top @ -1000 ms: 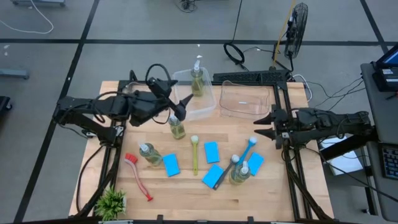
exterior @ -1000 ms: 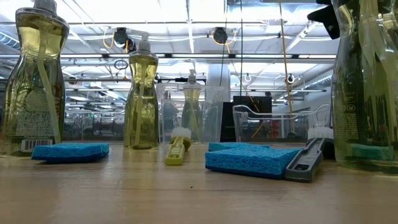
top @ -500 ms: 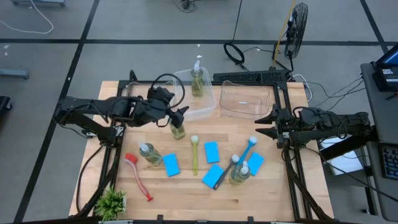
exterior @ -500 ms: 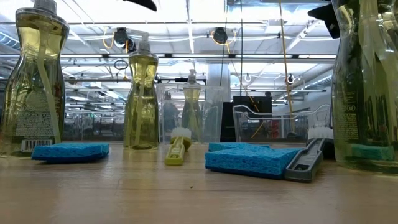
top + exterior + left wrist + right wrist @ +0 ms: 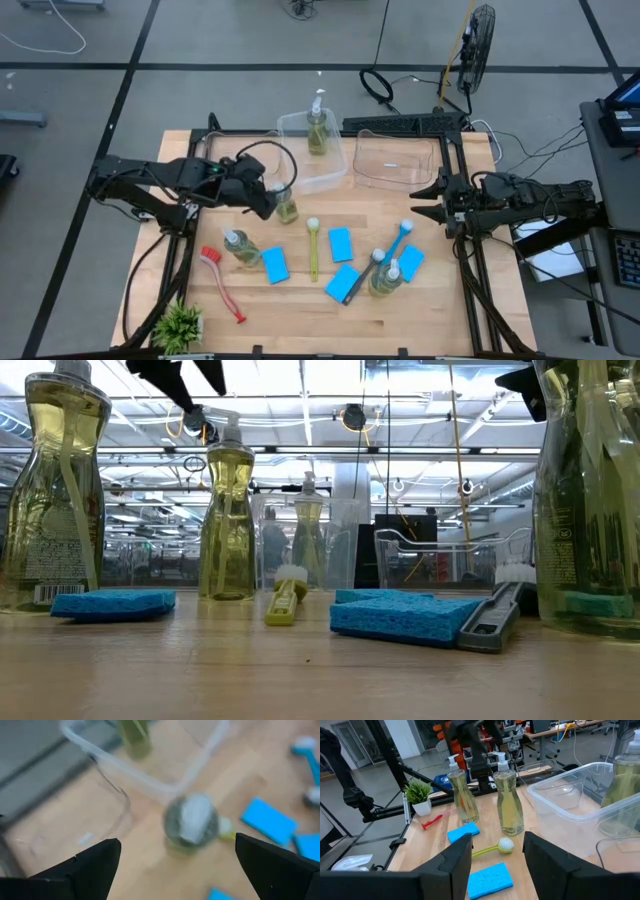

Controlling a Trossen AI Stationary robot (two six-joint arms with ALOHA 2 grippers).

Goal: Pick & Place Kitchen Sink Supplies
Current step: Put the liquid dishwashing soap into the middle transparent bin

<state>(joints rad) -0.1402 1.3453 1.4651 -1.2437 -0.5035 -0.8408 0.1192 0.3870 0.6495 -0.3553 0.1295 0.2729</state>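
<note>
**Yellow-green soap bottle lined up under the open left gripper**

Dark and spread wide, the left gripper [image 5: 272, 200] hangs above a clear pump bottle [image 5: 287, 207] of yellow-green liquid that stands on the wooden table [image 5: 480, 310] just in front of the tubs. In the left wrist view its two fingers [image 5: 85, 870] flank the bottle's pump head [image 5: 192, 817] from above, well clear on either side; nothing is held and nothing is touched. The step in hand looks like the approach to a pick. The next move calls for a descent until the fingers bracket the bottle's neck or body, then a firm, centred close, since a tall narrow bottle could tip if nudged on one side.

Just beyond that bottle is a clear plastic tub [image 5: 335, 172] with one pump bottle [image 5: 318, 128] already standing in it, so one placement appears done. A second, empty tub [image 5: 392, 160] sits beside it.

The right gripper [image 5: 418, 203] waits over the table's right side, its fingers partly open and empty.

Still loose on the table: two more pump bottles [image 5: 240, 248] [image 5: 386, 277], four light-blue sponges [image 5: 274, 264], a red dish brush [image 5: 222, 284], a yellow-green brush [image 5: 313, 250] and a blue brush [image 5: 397, 240]. A small potted plant [image 5: 180, 325] stands at the near left corner.
</note>
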